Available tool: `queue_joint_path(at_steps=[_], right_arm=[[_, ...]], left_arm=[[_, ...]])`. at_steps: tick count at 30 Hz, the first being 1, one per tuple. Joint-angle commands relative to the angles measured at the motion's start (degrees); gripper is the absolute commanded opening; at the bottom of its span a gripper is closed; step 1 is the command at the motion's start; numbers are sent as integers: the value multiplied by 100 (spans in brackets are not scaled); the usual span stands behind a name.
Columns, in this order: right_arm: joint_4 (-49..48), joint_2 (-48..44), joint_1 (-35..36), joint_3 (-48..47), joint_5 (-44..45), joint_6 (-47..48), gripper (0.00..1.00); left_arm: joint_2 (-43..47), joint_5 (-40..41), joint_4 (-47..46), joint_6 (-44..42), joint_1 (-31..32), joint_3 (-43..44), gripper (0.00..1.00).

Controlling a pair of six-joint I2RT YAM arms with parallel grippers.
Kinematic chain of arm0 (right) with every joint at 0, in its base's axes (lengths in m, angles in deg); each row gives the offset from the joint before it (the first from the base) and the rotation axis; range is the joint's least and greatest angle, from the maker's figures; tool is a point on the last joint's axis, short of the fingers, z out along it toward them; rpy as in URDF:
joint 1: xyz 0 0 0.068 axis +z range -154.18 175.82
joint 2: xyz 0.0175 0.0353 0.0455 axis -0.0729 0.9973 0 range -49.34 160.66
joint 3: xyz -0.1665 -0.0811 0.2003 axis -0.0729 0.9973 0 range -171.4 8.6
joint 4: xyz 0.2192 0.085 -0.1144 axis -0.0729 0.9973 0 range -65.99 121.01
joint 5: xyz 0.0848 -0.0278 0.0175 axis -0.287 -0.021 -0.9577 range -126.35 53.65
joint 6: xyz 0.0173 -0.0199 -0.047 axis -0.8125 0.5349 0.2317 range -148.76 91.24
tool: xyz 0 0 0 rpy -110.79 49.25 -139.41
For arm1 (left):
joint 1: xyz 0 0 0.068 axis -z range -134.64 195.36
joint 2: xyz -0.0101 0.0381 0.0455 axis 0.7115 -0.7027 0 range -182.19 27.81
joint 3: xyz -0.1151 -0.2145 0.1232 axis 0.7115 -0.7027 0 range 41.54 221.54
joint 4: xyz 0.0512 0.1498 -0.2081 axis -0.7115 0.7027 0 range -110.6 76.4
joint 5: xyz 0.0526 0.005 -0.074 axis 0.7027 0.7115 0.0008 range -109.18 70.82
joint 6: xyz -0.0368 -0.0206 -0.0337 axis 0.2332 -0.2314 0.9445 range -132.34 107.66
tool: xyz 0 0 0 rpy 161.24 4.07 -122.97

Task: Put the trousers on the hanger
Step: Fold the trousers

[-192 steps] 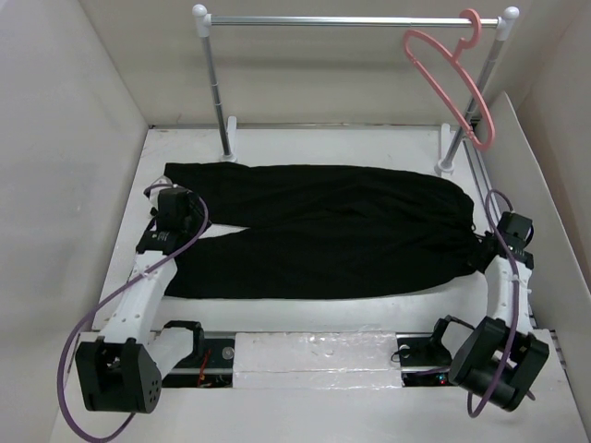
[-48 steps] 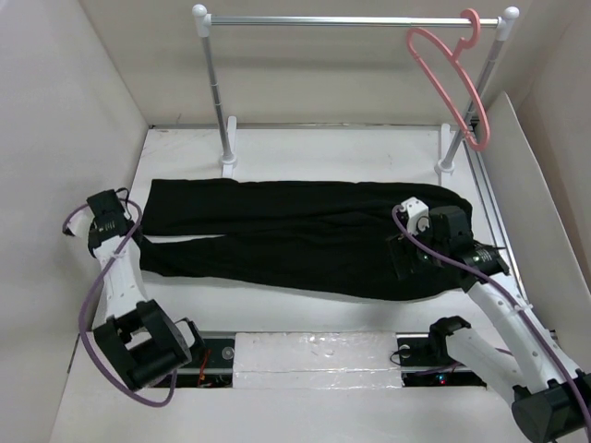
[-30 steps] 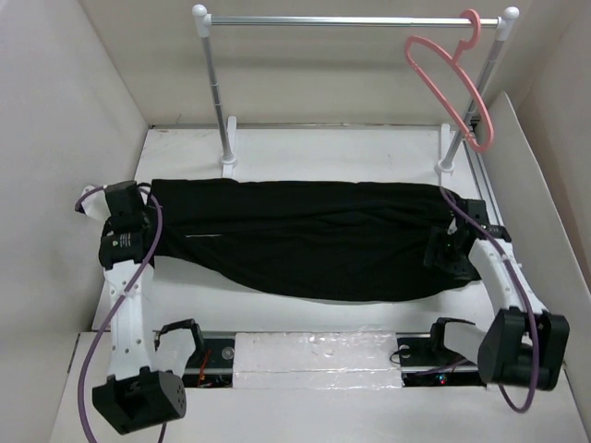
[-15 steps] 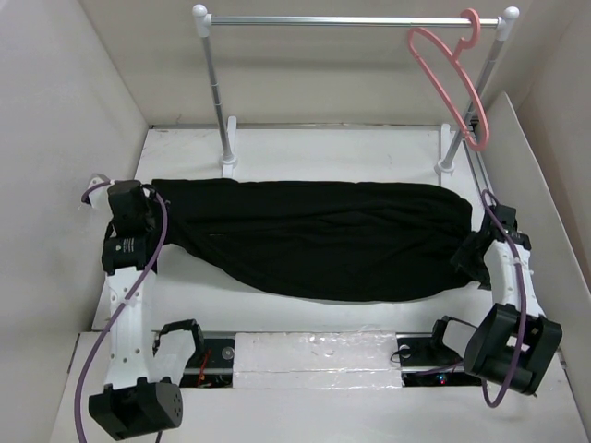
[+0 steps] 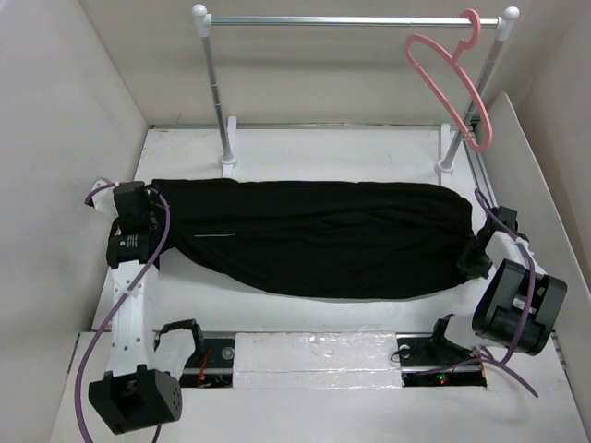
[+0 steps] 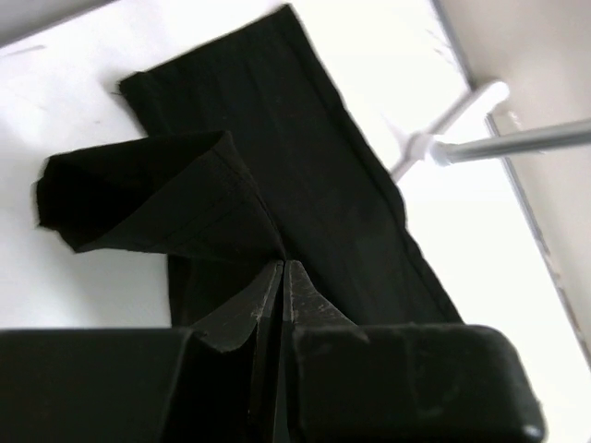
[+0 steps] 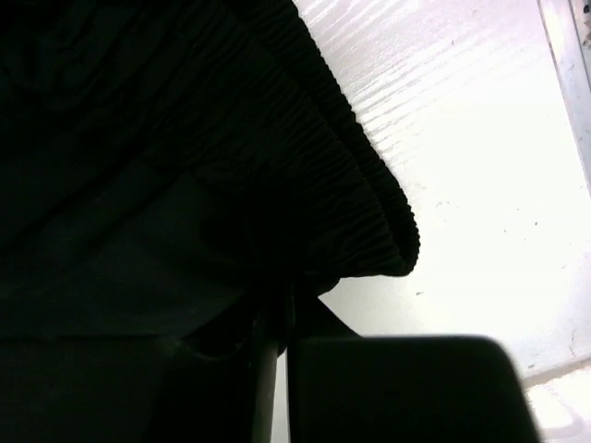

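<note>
The trousers (image 5: 314, 242) are lying half folded across the table (image 5: 351, 148), one leg end held up over the other; the left gripper (image 6: 283, 275) is pinching the leg end tight; the right gripper (image 5: 476, 260) is squeezing the stretchy waist end; the hanger (image 5: 454, 81) is hanging on the rail (image 5: 351, 20), well apart. I think the folding step is going on; next, the left gripper must lay the leg end down and let go.

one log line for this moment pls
trousers: half folded lengthwise, one leg end raised off table | left gripper: shut on leg end | right gripper: shut on waistband | hanger: on rail, untouched
</note>
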Motion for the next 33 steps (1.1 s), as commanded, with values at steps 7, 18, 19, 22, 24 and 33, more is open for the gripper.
queue_joint_path(at_steps=[7,18,19,22,24,33], right_arm=[[535,-984,-95,-788,249,950,0],[361,-282,222,-2624,85,1285,0],[343,-168,222,-2739,41,1285,0],[124,472,222,-3291,-161,1337,0],[79,736,222,-3390,-188,1346,0],[18,2381,336,-5006,-636,1469,0]], left_arm=[[-357,1206,-72,-321,-92,425,0],[-1764,2051,-140,-207,22,1270,0],[-1790,2060,-394,-268,22,1279,0],[-2228,2103,-625,-312,-31,1663,0],[-2527,2191,-529,-312,-31,1779,0],[-3838,2464,-1089,-566,-31,2412,0]])
